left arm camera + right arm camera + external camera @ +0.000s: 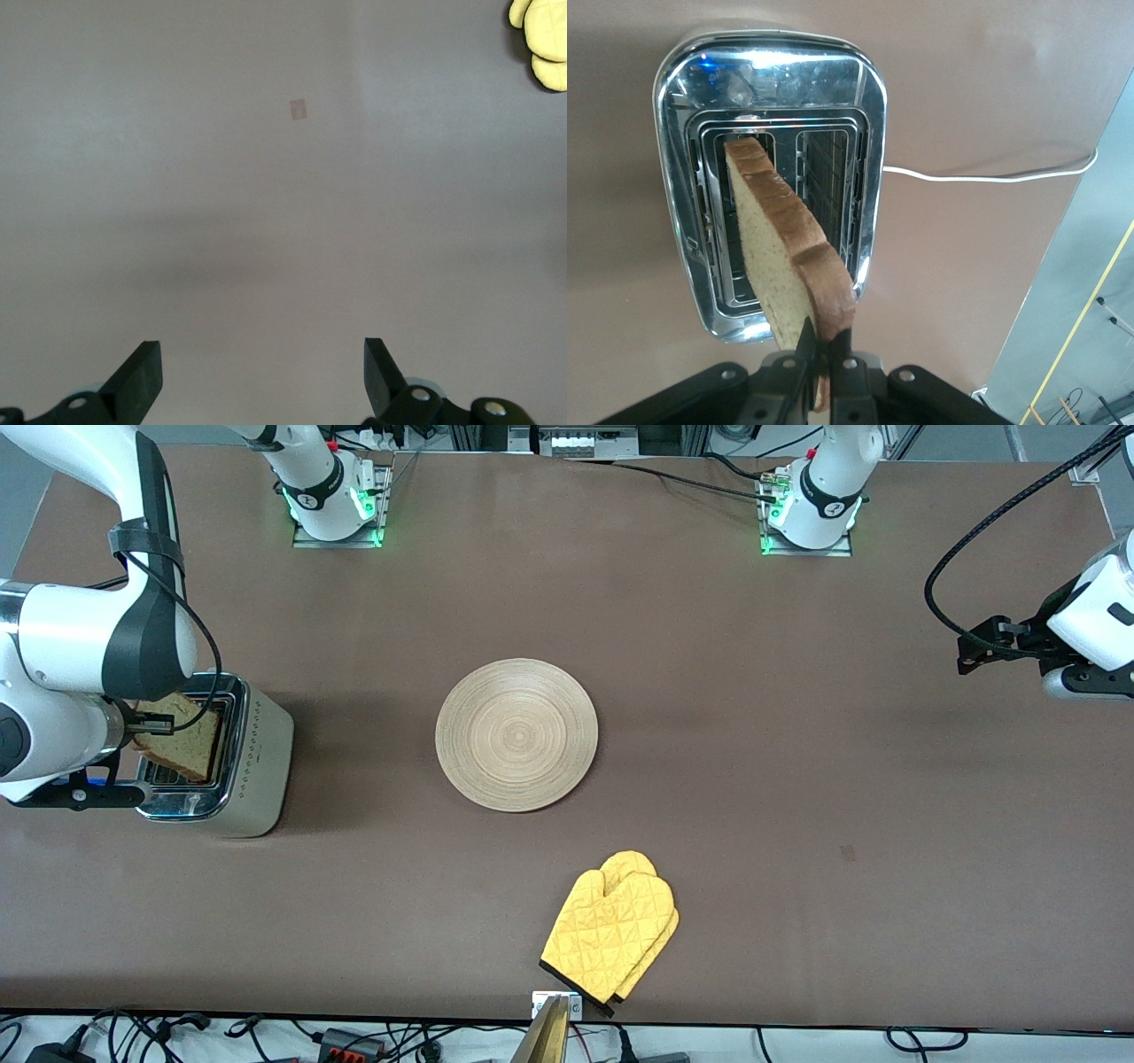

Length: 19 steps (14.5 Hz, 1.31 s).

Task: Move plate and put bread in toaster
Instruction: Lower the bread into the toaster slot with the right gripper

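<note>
The toaster (257, 766) stands at the right arm's end of the table, chrome top up; it also shows in the right wrist view (864, 133). My right gripper (146, 726) is shut on the bread (186, 737) and holds it on edge over the toaster's slots. In the right wrist view the bread (784, 239) has its lower edge at one slot, pinched in my right gripper (824, 341). The plate (516, 734) lies bare at the table's middle. My left gripper (263, 372) is open and empty, up over bare table at the left arm's end.
A yellow oven mitt (611, 932) lies near the table's edge nearest the front camera, nearer than the plate; it also shows in the left wrist view (542, 40). The toaster's white cord (983, 175) trails off over the table.
</note>
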{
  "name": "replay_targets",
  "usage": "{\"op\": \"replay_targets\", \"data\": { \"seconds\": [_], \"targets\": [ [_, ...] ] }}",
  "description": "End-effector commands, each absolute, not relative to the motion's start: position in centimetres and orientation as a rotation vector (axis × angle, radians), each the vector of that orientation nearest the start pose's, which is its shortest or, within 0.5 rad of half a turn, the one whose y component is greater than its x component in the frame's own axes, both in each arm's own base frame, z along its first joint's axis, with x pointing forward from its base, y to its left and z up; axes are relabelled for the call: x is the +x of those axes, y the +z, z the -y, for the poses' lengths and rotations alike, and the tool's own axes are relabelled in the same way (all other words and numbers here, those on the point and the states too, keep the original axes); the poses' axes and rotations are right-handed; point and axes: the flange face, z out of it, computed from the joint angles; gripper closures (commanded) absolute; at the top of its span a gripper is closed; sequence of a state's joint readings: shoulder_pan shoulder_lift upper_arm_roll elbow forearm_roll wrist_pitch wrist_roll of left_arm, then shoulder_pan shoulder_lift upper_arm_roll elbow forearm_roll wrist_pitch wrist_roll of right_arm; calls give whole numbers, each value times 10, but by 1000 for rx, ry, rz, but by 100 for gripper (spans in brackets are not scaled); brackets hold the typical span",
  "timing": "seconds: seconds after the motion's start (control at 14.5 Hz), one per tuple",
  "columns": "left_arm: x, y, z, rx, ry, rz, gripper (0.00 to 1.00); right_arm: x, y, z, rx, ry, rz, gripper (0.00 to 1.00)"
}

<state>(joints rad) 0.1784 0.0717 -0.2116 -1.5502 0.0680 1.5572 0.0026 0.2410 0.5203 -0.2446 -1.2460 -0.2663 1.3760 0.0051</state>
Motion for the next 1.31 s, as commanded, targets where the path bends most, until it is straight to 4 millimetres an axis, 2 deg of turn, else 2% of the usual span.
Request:
{"op": "replay_targets", "data": {
  "seconds": [0.0,0.14,0.34,0.48,0.55,0.69,0.9,1.03,1.24],
  "targets": [
    [574,601,10,-3106,101,-40,0,663,454,-3,-3458,668,-27,100],
    [573,600,11,-3110,120,-40,0,660,448,-2,-3433,697,-25,100],
    [570,602,11,-3109,118,-40,0,655,452,-5,-3421,750,-31,100],
    [565,599,9,-3104,180,-32,0,655,449,-2,-3415,758,-43,100],
    [559,599,7,-3100,183,-25,0,655,447,-2,-3414,765,-45,100],
    [541,601,15,-3088,184,-39,0,654,444,-4,-3414,773,-38,100],
    [542,609,29,-3094,106,-16,0,657,440,-3,-3421,755,-34,100],
    [540,610,25,-3129,113,96,0,659,438,-3,-3424,746,-23,100],
    [544,608,20,-3135,111,101,0,661,435,-5,-3426,738,-15,100]
  ]
}}
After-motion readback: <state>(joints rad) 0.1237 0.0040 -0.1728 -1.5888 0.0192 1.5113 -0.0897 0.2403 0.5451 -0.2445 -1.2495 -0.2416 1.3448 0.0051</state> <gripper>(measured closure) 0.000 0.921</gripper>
